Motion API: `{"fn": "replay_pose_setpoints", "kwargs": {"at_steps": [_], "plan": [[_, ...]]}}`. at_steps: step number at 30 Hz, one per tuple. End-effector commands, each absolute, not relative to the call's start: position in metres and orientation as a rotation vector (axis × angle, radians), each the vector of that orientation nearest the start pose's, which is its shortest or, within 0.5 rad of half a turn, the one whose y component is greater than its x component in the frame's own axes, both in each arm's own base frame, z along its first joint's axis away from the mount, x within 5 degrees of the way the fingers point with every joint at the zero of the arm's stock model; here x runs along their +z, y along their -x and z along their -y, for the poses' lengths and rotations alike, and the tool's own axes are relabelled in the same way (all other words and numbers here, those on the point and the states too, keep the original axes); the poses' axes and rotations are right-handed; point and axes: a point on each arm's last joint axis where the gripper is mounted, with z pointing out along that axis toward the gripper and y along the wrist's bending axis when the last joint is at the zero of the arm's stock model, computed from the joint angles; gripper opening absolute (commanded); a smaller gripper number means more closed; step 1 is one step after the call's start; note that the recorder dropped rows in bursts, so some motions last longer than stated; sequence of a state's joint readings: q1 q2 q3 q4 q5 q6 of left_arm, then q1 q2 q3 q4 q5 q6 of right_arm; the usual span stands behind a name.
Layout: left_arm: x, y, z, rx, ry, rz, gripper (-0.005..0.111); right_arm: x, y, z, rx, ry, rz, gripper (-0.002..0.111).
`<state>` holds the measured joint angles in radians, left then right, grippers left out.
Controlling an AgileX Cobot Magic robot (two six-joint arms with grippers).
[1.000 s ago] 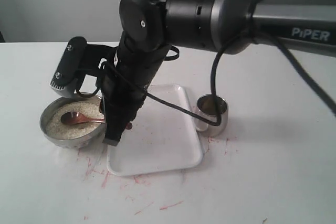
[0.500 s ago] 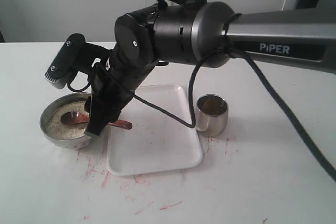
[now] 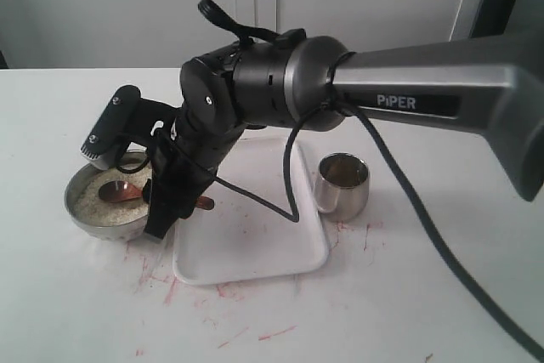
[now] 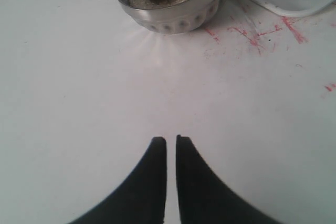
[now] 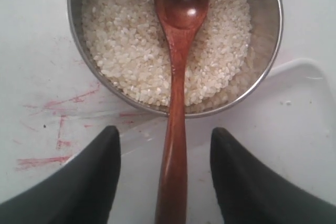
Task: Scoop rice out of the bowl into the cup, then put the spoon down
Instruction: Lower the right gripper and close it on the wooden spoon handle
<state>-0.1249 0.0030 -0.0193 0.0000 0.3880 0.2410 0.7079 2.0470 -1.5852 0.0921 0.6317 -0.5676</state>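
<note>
Judging progress: early, or hard to call. The spoon [image 5: 174,98] lies loose, its oval scoop face-up on the rice [image 5: 121,40] in the bowl [image 3: 98,223] and its slim handle running out over the rim toward the tray [image 3: 255,248]. Spoon isn't in hand, so scooping & set-down both look left to do. Can't tell if any grains are in the cup [image 3: 342,186]; its inside reads dark. R gripper [image 5: 165,135] has fingers spread wide, one each side of the handle w/o touching it, holding nothing; next is prob. closing on the handle. L gripper [image 4: 171,140] hangs over bare table [image 3: 382,312], fingers nearly pressed together, empty. In ext. view the bowl is at 9 o'clock of the tray and the cup at 3 o'clock, just beside it. Materials: spoon glossy reddish-brown, wood-like; bowl & cup round shiny steel; rice small matte off-white grains; tray flat, white, rectangular w/ rounded corners; tabletop white w/ red scribble marks [image 3: 212,295].
</note>
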Motion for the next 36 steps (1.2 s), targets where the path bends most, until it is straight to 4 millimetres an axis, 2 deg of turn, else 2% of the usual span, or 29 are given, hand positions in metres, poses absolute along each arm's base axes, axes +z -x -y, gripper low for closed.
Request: {"fn": "replay_pose_setpoints", "kwargs": {"at_steps": [1,8,15,36], "plan": [[0.178,-0.051,0.007,0.07,-0.347,-1.869,0.014,0.204,-0.345,-0.302,0.143,1.487,-2.124,0.05],[0.178,-0.051,0.007,0.07,-0.347,-1.869,0.014,0.2,-0.349,-0.304,0.124,1.516,-2.139,0.05],[0.178,-0.051,0.007,0.07,-0.347,-1.869,0.014,0.197,-0.349,-0.296,0.019,1.575,-2.177,0.05],[0.178,-0.051,0.007,0.07,-0.347,-1.869,0.014,0.196,-0.346,-0.293,0.003,1.603,-2.206,0.022]]}}
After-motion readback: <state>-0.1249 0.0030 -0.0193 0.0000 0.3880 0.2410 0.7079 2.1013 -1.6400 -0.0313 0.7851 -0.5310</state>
